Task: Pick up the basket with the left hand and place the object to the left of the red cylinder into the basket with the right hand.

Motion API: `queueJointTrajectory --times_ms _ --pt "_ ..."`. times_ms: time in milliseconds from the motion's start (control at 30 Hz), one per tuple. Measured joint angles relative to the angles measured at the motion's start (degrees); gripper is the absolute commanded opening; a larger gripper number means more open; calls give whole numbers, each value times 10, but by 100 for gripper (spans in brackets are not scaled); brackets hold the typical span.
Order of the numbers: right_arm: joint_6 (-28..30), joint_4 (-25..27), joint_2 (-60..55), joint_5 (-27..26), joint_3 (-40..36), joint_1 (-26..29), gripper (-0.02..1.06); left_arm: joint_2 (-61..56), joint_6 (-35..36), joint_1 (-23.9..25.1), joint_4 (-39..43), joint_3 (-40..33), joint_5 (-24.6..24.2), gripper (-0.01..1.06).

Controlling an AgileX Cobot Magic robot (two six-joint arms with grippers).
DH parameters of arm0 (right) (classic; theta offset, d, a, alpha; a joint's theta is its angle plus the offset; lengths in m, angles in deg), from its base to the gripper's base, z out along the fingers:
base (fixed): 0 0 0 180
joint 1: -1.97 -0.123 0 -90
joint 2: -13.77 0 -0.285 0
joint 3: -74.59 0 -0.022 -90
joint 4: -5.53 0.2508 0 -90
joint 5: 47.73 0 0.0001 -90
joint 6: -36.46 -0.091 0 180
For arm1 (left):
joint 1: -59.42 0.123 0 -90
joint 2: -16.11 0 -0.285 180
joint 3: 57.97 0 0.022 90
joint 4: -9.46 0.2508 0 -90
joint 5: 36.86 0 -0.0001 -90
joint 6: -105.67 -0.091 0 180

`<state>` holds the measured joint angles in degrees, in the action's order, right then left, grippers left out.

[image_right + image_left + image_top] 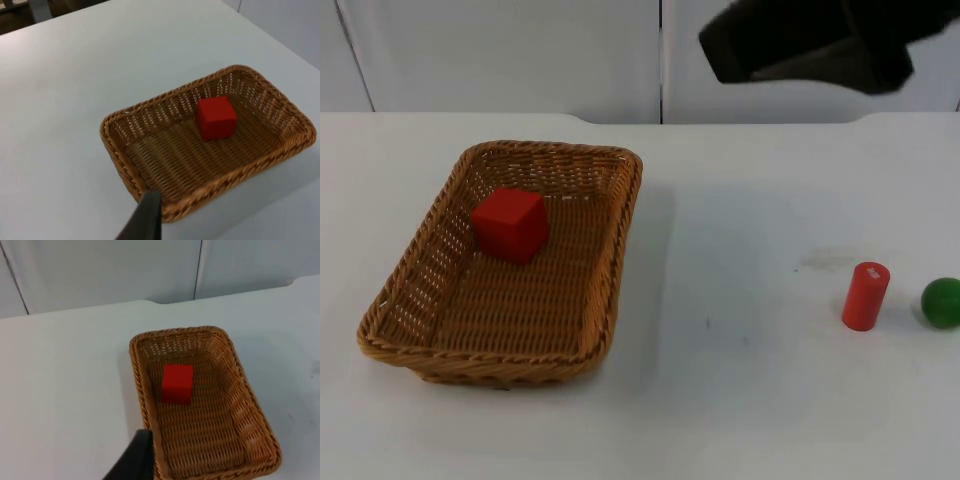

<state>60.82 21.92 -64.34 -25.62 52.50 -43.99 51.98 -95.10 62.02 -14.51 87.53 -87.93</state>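
A brown wicker basket (620, 250) rests on the white table at centre left, and no gripper holds it. Inside it, toward the far end, lies a red cube (510, 225), also seen from the left wrist (177, 384) and the right wrist (215, 118). The red cylinder (865, 296) stands upright at the right of the table. My right arm (805, 45) hangs high at the back right, well away from the basket. My left gripper (135, 460) is raised above the table, short of the basket's rim (137, 385). My right gripper (145, 220) is raised too, facing the basket's rim (120, 165).
A green ball (941, 302) lies just right of the red cylinder, near the picture's right edge. Bare white table stretches between the basket and the cylinder. The grey partition wall closes the far side.
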Motion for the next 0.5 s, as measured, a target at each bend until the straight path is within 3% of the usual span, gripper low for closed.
queueJointTrajectory --times_ms 333,500 --pt "-4 6 58 -28 -70 0 87 -99 44 0 18 -79 -9 105" --pt "-6 6 97 -30 -101 0 87 -146 93 0 65 -95 -22 105"
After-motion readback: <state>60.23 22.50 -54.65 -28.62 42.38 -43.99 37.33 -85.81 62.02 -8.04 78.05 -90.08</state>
